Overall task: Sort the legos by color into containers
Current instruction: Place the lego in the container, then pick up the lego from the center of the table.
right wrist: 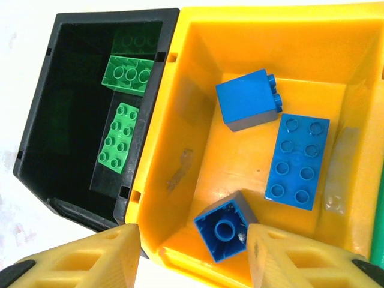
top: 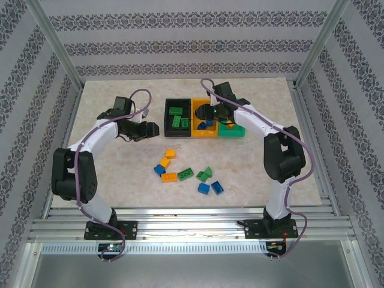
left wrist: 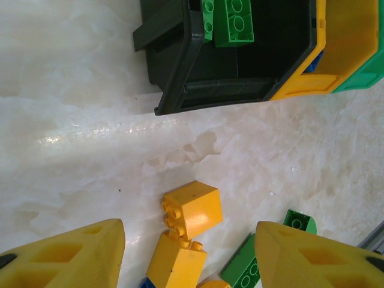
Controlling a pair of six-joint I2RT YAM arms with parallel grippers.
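Observation:
Three bins stand side by side: black, orange-yellow, green. My right gripper hangs open over the orange-yellow bin. That bin holds three blue legos: one upturned below the gap between my fingers, a cube and a flat one. Green legos lie in the black bin. My left gripper is open above bare table left of the black bin. Nothing sits between its fingers.
Loose legos lie mid-table: orange, blue, green, more blue. In the left wrist view a green brick lies beside the right finger, with the black bin ahead. Metal frame posts border the table.

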